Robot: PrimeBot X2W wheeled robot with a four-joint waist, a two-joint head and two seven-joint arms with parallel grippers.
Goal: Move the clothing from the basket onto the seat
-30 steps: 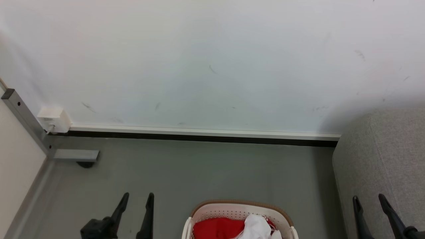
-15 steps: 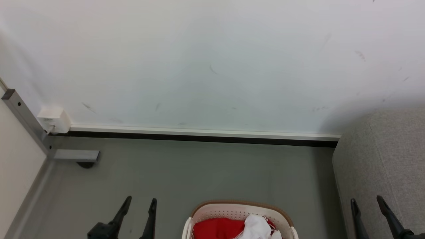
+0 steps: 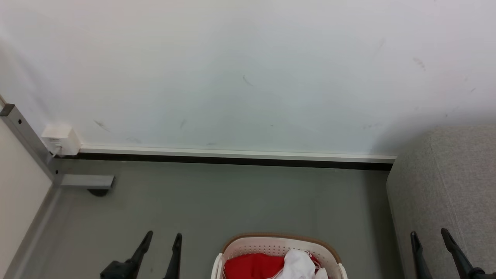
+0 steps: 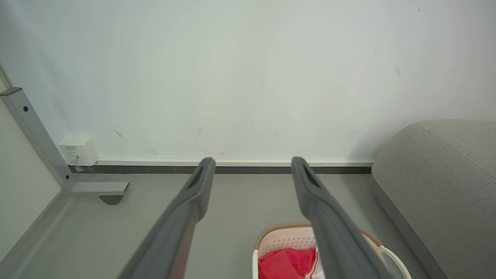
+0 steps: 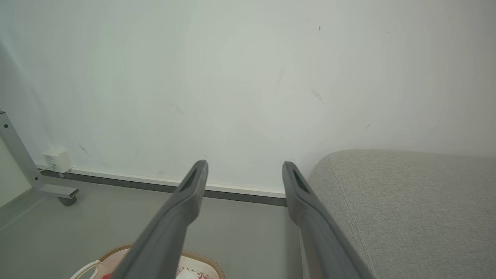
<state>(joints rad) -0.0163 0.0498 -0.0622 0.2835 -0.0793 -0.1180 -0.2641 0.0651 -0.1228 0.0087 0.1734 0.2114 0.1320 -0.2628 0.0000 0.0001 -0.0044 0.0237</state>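
The white basket [image 3: 279, 242] with a brown rim stands on the grey floor at the bottom middle of the head view. Red and white clothing [image 3: 271, 265] lies inside it. The grey seat [image 3: 449, 182] rises at the right. My left gripper [image 3: 162, 237] is open above the floor, left of the basket, holding nothing. My right gripper [image 3: 429, 233] is open at the seat's front edge, also with nothing in it. The left wrist view has the basket [image 4: 288, 240] and red clothing [image 4: 286, 263] under its fingers [image 4: 197, 186]. The right wrist view looks past its fingers [image 5: 192, 186] along the seat [image 5: 407, 201].
A white wall [image 3: 248, 77] with a dark baseboard [image 3: 232, 159] closes off the far side. A grey metal frame leg [image 3: 23, 135] with a foot and caster [image 3: 89, 184] stands at the left, beside a small white wall box [image 3: 60, 138]. Grey floor [image 3: 232, 197] lies between.
Both grippers have dropped a little lower in the head view, and the left one has shifted slightly right. Both stay open. Basket and clothing lie as before.
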